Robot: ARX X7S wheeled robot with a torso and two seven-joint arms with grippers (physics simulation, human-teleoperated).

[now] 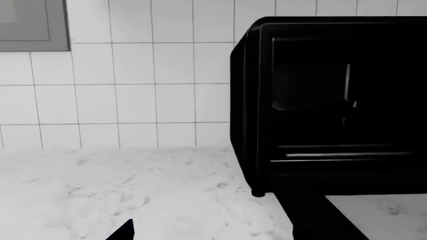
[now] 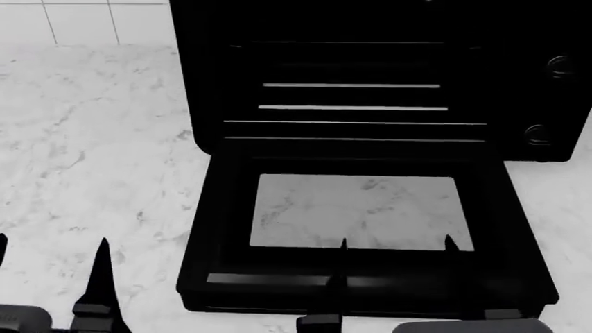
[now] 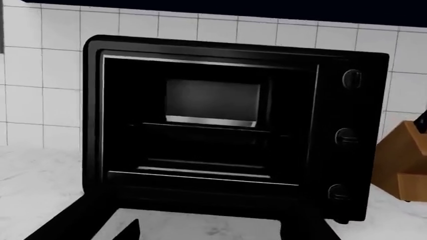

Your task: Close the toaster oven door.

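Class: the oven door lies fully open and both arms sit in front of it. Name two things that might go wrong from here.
The right end effector sits above the toaster oven door, not under it; lifting could slip off the handle. Pushing hard may slide the toaster oven back toward the tiled wall.

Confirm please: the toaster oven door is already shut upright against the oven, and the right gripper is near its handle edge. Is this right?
Not quite. The toaster oven door is not shut: the head view shows it folded down flat, open, with countertop visible through its window. The right gripper is indeed near its handle edge.
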